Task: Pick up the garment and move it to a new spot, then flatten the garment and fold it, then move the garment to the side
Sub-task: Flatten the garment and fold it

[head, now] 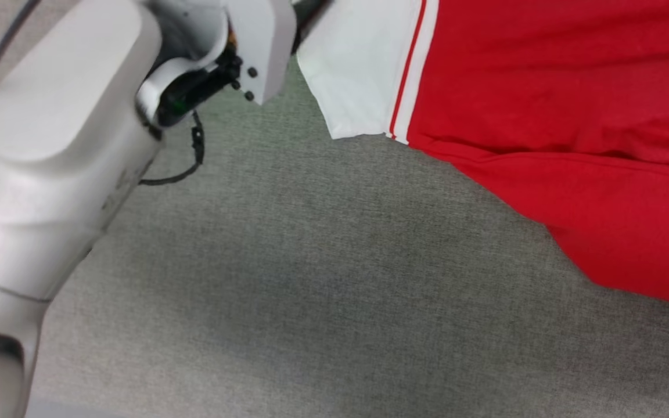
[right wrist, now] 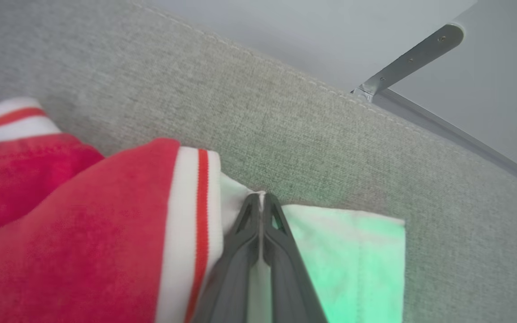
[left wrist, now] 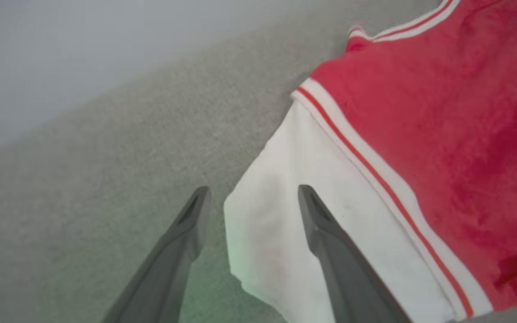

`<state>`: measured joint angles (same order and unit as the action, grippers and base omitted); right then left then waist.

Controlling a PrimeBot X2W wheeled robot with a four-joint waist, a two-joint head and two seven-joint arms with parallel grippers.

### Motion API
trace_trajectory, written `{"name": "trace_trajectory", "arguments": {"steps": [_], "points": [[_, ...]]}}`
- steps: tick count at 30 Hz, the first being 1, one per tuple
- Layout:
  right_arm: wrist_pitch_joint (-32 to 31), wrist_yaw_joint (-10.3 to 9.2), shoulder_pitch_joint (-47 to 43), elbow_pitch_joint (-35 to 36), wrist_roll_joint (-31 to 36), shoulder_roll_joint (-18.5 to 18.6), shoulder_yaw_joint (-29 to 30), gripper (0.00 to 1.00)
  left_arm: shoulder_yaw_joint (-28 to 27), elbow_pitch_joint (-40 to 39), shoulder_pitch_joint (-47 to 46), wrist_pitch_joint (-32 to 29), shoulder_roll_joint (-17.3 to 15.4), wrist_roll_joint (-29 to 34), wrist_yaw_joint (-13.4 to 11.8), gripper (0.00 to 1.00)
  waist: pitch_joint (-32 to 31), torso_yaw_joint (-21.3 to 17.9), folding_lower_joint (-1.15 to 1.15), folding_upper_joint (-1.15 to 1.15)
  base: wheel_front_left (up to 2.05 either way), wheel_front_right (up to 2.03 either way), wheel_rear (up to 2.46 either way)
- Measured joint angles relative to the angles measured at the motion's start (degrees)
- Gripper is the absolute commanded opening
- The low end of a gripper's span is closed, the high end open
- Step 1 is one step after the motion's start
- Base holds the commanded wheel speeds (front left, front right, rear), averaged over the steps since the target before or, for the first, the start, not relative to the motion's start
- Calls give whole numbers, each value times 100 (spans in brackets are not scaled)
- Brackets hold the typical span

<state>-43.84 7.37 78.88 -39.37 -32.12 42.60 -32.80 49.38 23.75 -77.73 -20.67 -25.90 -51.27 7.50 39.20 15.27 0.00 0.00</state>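
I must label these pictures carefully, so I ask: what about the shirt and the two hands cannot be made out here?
Head view: the top and right edges cut off the garment; its full shape is unknown.
Left wrist view: the open left hand straddles the garment's edge; whether it touches the cloth cannot be told.
Right wrist view: the right hand is shut on the garment; its own fingers hide how much cloth is pinched.

Red jersey T-shirt (head: 549, 104) with white sleeves and red-white striped trim, lying spread out on the grey woven fabric surface (head: 311, 278). Red body's mostly flat, with a couple of soft creases running across it. One white sleeve (left wrist: 281, 233) lies flat and smooth. The other sleeve (right wrist: 352, 269) has a little ridge pinched in the right gripper (right wrist: 262, 197), with the red shoulder humped up beside it.
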Motion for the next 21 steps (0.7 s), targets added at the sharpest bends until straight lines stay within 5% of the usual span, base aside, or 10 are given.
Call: {"name": "trace_trajectory", "arguments": {"steps": [4, 11, 12, 13, 14, 21], "points": [[97, 0, 85, -12, -51, -32, -92, 0, 561, 534, -299, -868, 60, -671, 0, 100, 71, -68, 0, 0, 0, 0, 0], [203, 0, 266, -53, -182, -99, -263, 0, 721, 937, -665, -1177, 112, -1639, -4, 100, 185, -205, 0, 0, 0, 0, 0], [225, 0, 279, -60, -204, -105, -279, 0, 725, 917, -669, -1176, 118, -1770, -4, 82, 197, -222, 0, 0, 0, 0, 0], [255, 1, 299, -76, -218, -109, -294, 0, 738, 877, -681, -1166, 118, -1866, -4, 33, 208, -237, 0, 0, 0, 0, 0], [290, 1, 317, -87, -224, -114, -308, 0, 760, 859, -691, -1118, 119, -1957, -4, 0, 215, -249, 0, 0, 0, 0, 0], [979, 14, 289, -252, -466, -187, -283, 0, 981, 836, -708, -343, 42, -2079, -1, 0, 95, -297, 0, 0, 0, 0, 0]]}}
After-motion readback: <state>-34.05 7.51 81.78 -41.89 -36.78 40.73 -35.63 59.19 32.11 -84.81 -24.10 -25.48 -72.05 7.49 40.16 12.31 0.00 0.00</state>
